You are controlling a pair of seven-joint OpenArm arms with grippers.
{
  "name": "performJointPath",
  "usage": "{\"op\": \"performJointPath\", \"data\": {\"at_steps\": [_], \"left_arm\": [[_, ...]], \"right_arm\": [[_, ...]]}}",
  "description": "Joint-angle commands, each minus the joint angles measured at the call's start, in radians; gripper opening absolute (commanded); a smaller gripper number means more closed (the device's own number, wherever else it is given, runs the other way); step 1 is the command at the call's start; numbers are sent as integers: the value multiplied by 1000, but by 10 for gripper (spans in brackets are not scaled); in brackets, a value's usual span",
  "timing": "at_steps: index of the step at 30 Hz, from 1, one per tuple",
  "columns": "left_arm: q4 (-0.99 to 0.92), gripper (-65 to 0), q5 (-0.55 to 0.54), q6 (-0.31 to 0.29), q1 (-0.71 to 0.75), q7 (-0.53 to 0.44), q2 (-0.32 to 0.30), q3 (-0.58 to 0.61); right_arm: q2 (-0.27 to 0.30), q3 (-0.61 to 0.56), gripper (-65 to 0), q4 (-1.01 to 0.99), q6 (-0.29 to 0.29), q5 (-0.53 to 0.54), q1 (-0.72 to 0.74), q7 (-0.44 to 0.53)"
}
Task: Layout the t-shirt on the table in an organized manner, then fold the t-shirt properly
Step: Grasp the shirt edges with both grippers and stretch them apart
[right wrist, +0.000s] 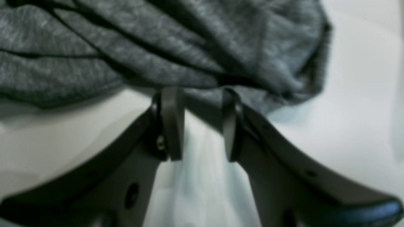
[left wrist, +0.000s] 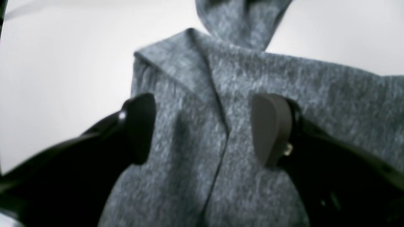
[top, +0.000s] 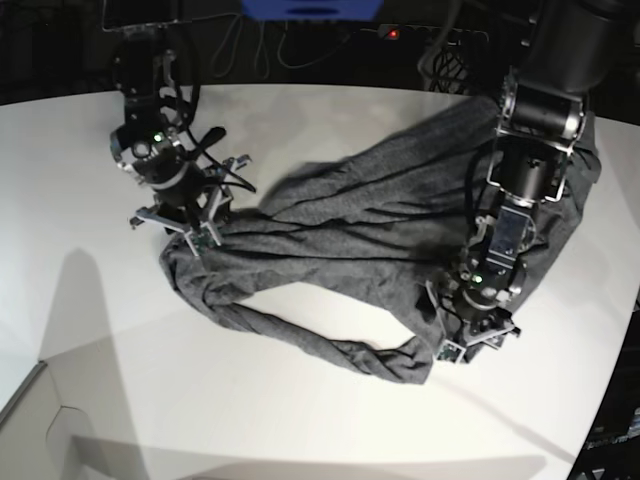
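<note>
Your t-shirt (top: 370, 215) lay bunched mid-frame on the worktop (top: 300, 400), not spread, folding undone. Left pincer (left wrist: 205, 129) gaped over cloth, seemingly empty; right pincer (right wrist: 202, 123) half-open, empty.

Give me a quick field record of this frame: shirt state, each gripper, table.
t-shirt: bunched and twisted, not laid flat, wrinkly
left gripper: fingers spread wide over the cloth, nothing pinched
right gripper: fingers parted at the shirt's edge, no cloth between them
table: white, shirt lying across it
fold: not started
</note>
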Motion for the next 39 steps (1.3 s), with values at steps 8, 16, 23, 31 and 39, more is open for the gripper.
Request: {"op": "performJointPath", "data": {"at_steps": [8,16,23,31,39], "left_arm": [[-96,-189,13,5,-60,-22,-11,-6],[-109,-188,11,8,-83,-24,-57,-4],[-109,-187,11,8,-89,-25,-66,-9],[-107,-187,5,9,-150,-25,-88,-12],[46,-187,4,9,-156,-20,-105,-221]], "right_arm": [[31,33,-440,-135,-2,2,115,8],[122,192,-440,-374,-4,2,227,15],[220,237,-440,-565,-4,2,365,32],[269,237,-422,-548,-157,0,477,63],[261,238,-383,-322,-180,0,394,63]]}}
